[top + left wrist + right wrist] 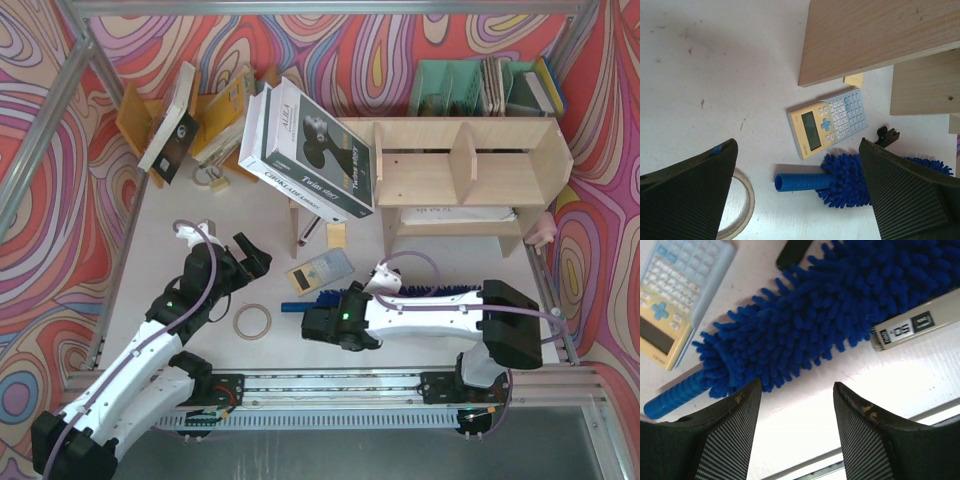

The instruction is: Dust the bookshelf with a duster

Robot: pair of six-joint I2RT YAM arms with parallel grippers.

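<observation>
The bookshelf [470, 170] stands at the back right, light plywood with dividers and two levels; its wood panels fill the top right of the left wrist view [880, 35]. The blue fluffy duster [440, 290] lies flat on the table in front of it, handle pointing left, partly under my right arm. It also shows in the left wrist view [840, 180] and the right wrist view [815, 315]. My right gripper [335, 305] [797, 385] is open and empty, just short of the strands near the handle end. My left gripper [252, 258] [797, 144] is open and empty, left of the handle.
A yellow-blue calculator [320, 270] lies beside the duster handle. A tape ring [252, 321] lies left of it. Two large thick books lie on the shelf's left part. Books [190, 120] stand at the back left, a green organizer [470, 88] behind the shelf.
</observation>
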